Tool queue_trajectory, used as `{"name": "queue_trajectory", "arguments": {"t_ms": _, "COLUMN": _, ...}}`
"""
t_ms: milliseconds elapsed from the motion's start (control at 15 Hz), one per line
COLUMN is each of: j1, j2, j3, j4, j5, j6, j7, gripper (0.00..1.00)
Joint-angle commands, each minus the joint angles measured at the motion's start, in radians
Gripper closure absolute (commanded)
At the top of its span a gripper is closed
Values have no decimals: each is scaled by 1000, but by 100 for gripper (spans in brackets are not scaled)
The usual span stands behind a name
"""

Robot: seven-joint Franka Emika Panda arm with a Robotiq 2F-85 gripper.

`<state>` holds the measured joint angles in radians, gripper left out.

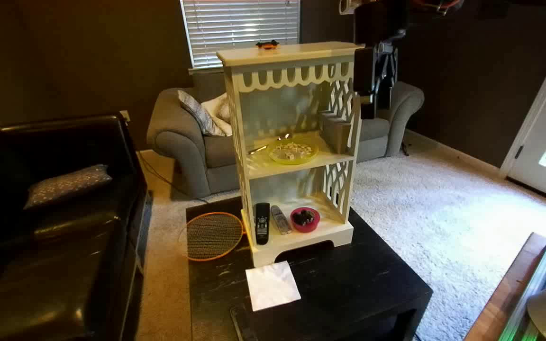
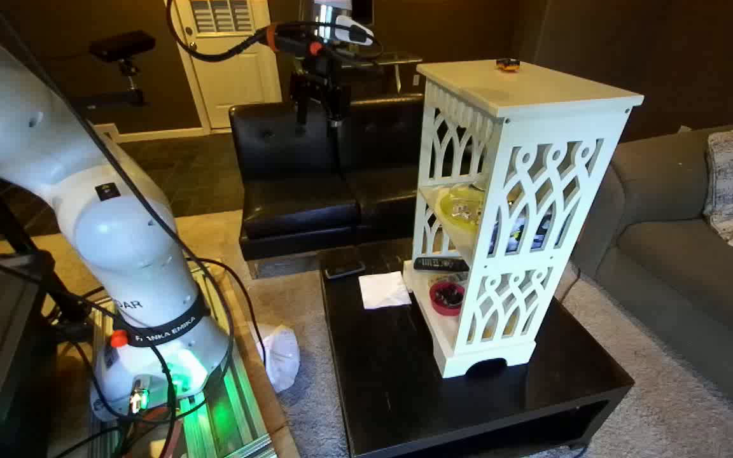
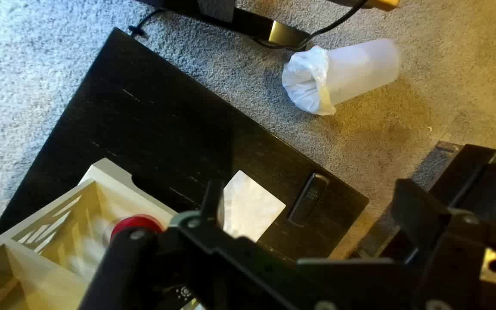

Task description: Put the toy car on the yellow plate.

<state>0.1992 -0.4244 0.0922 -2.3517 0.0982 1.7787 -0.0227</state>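
The toy car [image 1: 267, 45] is a tiny black and orange toy on top of the white shelf; it also shows in an exterior view [image 2: 507, 65]. It is out of the wrist view. The yellow plate [image 1: 314, 155] lies on the shelf's middle board with several small pale pieces on it; it shows partly behind the shelf side in an exterior view [image 2: 448, 213]. My gripper [image 2: 319, 119] hangs in the air in front of the shelf, below the height of its top, apart from car and plate. In the wrist view its fingers [image 3: 312, 211] are wide apart with nothing between them.
The white shelf [image 2: 538, 86] stands on a black table [image 2: 392, 381]. Its lower board holds a black remote [image 1: 262, 225], a grey remote [image 1: 281, 219] and a pink bowl [image 1: 307, 227]. A grey box [image 1: 336, 135] stands beside the plate. White paper [image 1: 273, 286] and an orange-rimmed racket [image 1: 214, 237] lie on the table.
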Motion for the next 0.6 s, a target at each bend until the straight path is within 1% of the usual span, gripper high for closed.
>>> {"name": "queue_trajectory", "arguments": {"t_ms": 0, "j1": -16, "j2": 0, "j3": 15, "j4": 2, "j5": 5, "j6": -2, "j7": -5, "gripper": 0}}
{"name": "queue_trajectory", "arguments": {"t_ms": 400, "j1": -16, "j2": 0, "j3": 15, "j4": 2, "j5": 5, "j6": -2, "j7": -5, "gripper": 0}}
{"name": "queue_trajectory", "arguments": {"t_ms": 533, "j1": -20, "j2": -31, "j3": 25, "j4": 30, "j5": -22, "j6": -54, "j7": 16, "gripper": 0}}
